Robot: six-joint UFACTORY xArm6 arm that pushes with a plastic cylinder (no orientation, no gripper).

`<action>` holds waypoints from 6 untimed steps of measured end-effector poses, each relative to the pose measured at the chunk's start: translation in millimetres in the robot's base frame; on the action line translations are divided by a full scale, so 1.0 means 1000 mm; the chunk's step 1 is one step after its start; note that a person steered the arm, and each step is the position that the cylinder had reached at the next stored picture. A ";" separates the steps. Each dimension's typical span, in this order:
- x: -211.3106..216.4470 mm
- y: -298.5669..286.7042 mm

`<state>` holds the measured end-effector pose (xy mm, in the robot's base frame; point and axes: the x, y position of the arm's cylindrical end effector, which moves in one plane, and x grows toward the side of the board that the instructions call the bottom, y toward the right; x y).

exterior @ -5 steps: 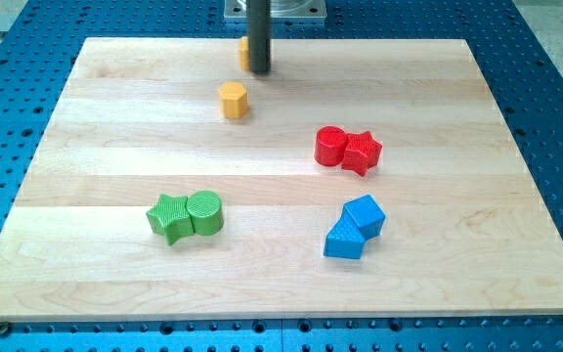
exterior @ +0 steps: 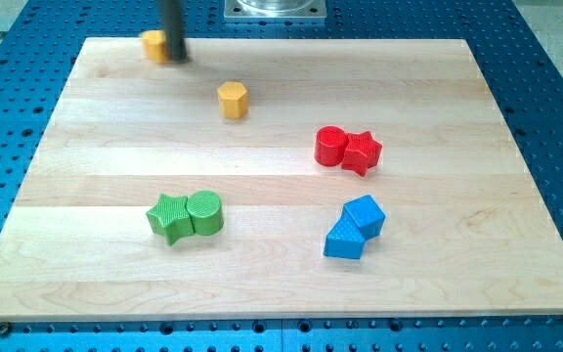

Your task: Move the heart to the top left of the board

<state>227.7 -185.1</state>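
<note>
A small yellow-orange block (exterior: 152, 45), partly hidden by the rod so its shape is hard to make out, sits at the view's top left of the wooden board (exterior: 281, 284). My tip (exterior: 175, 59) rests right against that block's right side. A yellow hexagon block (exterior: 233, 100) lies lower and to the right of the tip, apart from it.
A red cylinder (exterior: 330, 146) touches a red star (exterior: 362, 152) at the right of centre. A green star (exterior: 169, 217) touches a green cylinder (exterior: 204, 212) at the lower left. Two blue blocks (exterior: 355, 227) touch at the lower right. The blue perforated table (exterior: 555, 98) surrounds the board.
My tip and the small yellow-orange block have moved left along the board's top edge, from top centre to the top left. The other blocks have not moved.
</note>
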 end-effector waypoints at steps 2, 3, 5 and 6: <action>0.009 0.002; 0.009 -0.017; 0.009 -0.017; 0.009 -0.018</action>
